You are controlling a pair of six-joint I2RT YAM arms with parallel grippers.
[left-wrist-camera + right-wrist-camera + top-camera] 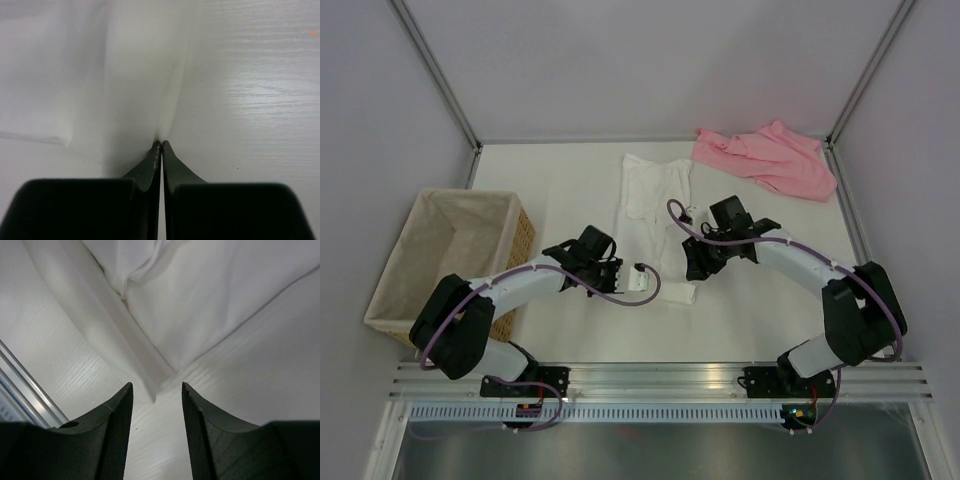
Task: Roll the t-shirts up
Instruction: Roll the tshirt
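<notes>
The white t-shirt (655, 200) is lying folded lengthwise, right of the wicker basket (523, 232). The left gripper (161, 144) is pinching its edge. The right gripper (156, 386) is hovering above it, spread, and probably needs to close before rolling starts.

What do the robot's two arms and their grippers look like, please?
Both the left arm and the right arm have white links with bulky black joint housings, and a purple cable runs along each. The left gripper and the right gripper have black, tapered fingers.
</notes>
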